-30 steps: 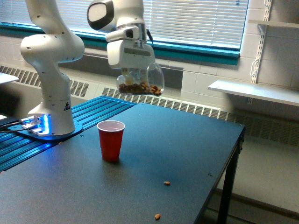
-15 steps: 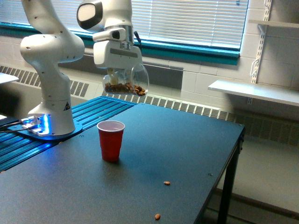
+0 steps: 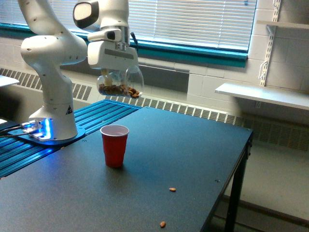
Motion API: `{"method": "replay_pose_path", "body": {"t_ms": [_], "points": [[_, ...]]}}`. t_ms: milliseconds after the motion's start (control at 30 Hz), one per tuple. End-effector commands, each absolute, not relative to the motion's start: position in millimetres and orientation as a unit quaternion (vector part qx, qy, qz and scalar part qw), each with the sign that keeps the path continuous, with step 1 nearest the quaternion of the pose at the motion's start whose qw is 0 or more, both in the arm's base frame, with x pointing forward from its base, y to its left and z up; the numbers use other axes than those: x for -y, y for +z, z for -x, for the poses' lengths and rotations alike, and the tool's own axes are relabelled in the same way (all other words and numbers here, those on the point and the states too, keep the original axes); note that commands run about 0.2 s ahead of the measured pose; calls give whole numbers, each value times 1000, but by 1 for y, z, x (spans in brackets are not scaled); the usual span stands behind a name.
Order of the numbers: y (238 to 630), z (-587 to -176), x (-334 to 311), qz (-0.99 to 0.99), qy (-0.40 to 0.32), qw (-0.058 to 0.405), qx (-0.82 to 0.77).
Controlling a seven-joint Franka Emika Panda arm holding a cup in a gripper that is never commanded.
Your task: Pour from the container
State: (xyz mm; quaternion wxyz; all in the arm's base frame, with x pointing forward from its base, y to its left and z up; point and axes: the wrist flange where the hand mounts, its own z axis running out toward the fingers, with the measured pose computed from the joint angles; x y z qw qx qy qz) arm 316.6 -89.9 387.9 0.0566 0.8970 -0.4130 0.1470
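Since the earlier frames, the gripper (image 3: pixel 112 72) and the clear cup (image 3: pixel 119 82) it carried had travelled toward the exterior view's left and a little upward. A second before, the cup had hung up and to the right of the red cup (image 3: pixel 115 145); now it sat almost directly above it, high in the air and well clear of its rim. The tilt looked about the same throughout: the clear cup lay nearly on its side, its mouth facing the exterior view's right, with the brown nuts (image 3: pixel 118 90) heaped along the lower wall and reaching close to the lip. None could be seen falling.

The gripper was closed on the clear cup, holding it from above near the closed end; the fingers themselves were mostly hidden behind the white hand housing, so how far apart they stood could only be judged by the cup between them.

Nothing else had shifted. The red cup stood upright on the dark table (image 3: pixel 193 154), its white inside showing, in the same spot as before. Two stray nuts lay on the table toward the near edge, one (image 3: pixel 172 189) further in and one (image 3: pixel 163 224) closer to the front, both unmoved. The arm's base (image 3: pixel 50 116) stayed put on the blue ribbed surface at the exterior view's left.
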Motion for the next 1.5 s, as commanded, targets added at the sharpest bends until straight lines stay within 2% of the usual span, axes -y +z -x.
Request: {"method": "replay_pose_path", "body": {"t_ms": [33, 433, 933, 1500], "points": [[382, -300, 89, -903, 136, 69, 402], [379, -274, 89, -906, 122, 77, 398], [390, -259, 88, -907, 106, 78, 401], [381, -249, 82, -908, 68, 89, 405]]}}
